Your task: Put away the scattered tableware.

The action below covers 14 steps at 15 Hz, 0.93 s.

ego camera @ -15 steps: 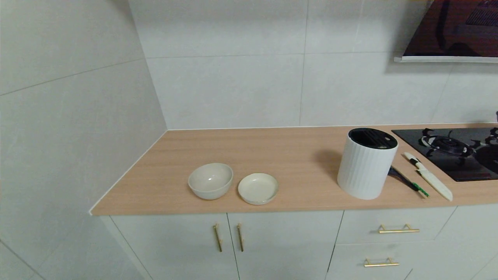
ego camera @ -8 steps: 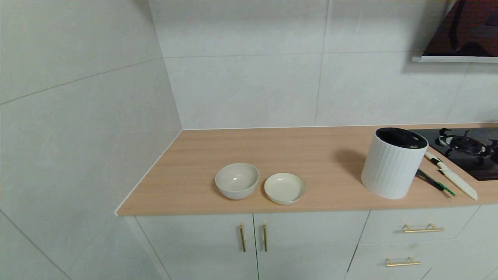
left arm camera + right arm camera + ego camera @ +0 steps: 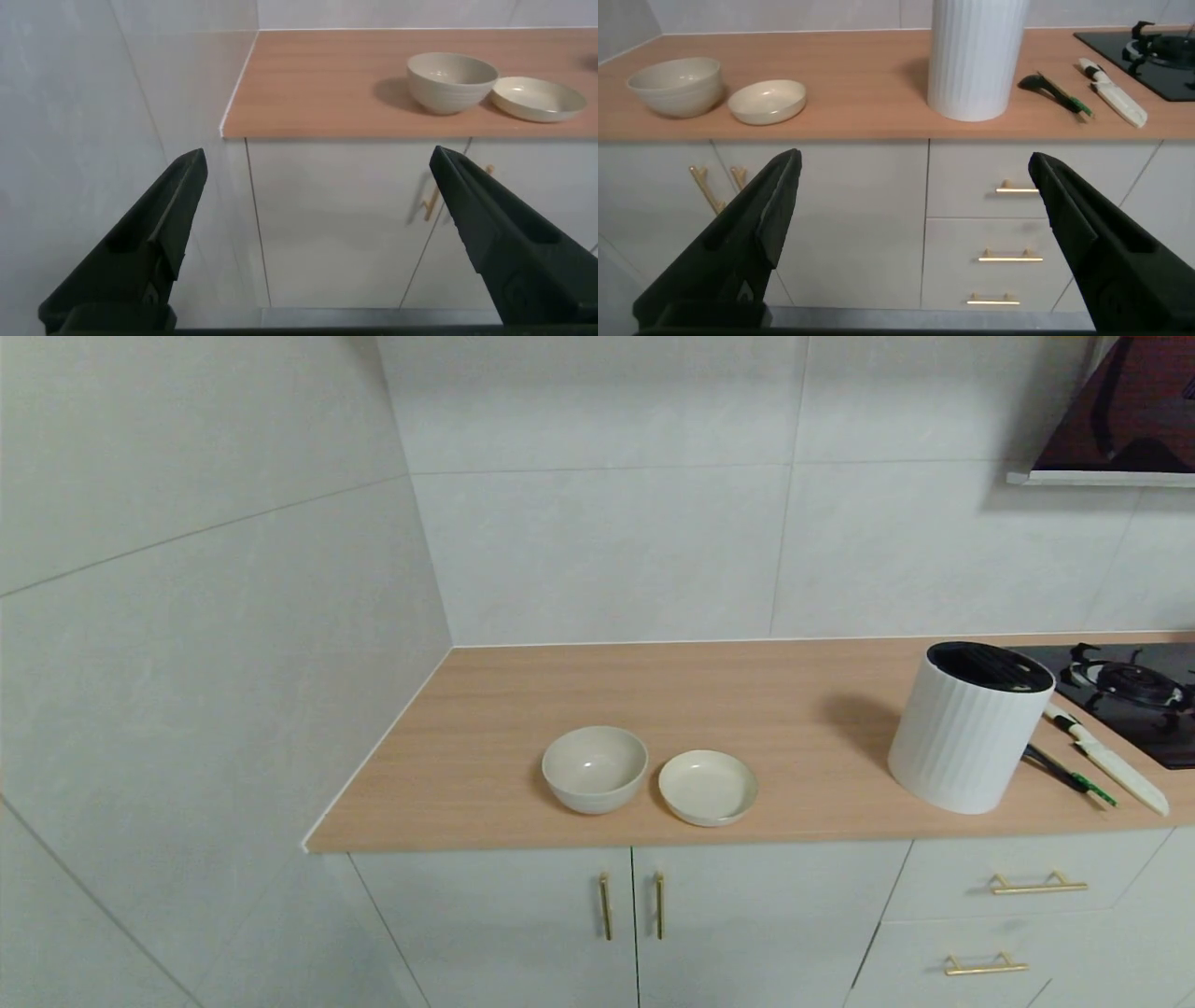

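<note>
Head view: high, facing forward and down onto the tabletop (image 3: 747,691); bowl (image 3: 595,769) and dish (image 3: 708,787) sit lower centre of the frame, some way off.
Left wrist view: low, before the cabinets (image 3: 355,215), looking out at about tabletop height between the spread fingers of the left claw (image 3: 318,157).
Right wrist view: likewise low, between the spread fingers of the right claw (image 3: 913,161).
Shared: bowl and dish in all three; white holder (image 3: 969,728) in head and right wrist views.
</note>
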Tool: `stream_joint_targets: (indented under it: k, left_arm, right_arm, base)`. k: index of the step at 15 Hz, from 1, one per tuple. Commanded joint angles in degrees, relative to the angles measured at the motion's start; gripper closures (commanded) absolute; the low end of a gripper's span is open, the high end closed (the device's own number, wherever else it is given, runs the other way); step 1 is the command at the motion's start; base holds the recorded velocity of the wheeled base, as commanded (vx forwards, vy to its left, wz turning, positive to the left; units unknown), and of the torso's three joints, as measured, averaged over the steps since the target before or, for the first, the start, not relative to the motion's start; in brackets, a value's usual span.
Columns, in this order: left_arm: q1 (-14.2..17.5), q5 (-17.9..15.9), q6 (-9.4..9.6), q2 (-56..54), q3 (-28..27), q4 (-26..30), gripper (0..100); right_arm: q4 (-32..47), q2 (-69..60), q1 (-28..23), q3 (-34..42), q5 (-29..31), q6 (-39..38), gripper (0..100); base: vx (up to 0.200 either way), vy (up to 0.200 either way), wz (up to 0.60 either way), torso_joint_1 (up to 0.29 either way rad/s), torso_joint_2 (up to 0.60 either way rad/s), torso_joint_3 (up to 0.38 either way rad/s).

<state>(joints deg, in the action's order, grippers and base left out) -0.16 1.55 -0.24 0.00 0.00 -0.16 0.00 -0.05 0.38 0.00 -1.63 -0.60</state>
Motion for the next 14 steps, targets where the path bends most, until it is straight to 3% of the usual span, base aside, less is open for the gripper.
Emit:
stream_joint_targets:
  k: [1, 6, 14]
  left_arm:
    - [-0.02, 0.03, -0.02, 0.0, 0.0, -0.02, 0]
    - [-0.02, 0.03, -0.02, 0.0, 0.0, -0.02, 0]
    - [-0.02, 0.03, -0.02, 0.09, 0.0, -0.02, 0]
  right_arm:
    - [0.0, 0.05, 0.06, 0.0, -0.04, -0.02, 0]
    - [0.0, 0.05, 0.06, 0.0, -0.04, -0.02, 0]
    - [0.0, 0.05, 0.06, 0.0, -0.04, -0.02, 0]
  base:
    - [0.0, 0.0, 0.0, 0.0, 0.0, 0.0]
    - [0.0, 0.0, 0.0, -0.011, 0.03, 0.017]
    - [0.0, 0.0, 0.0, -0.21, 0.47, 0.248]
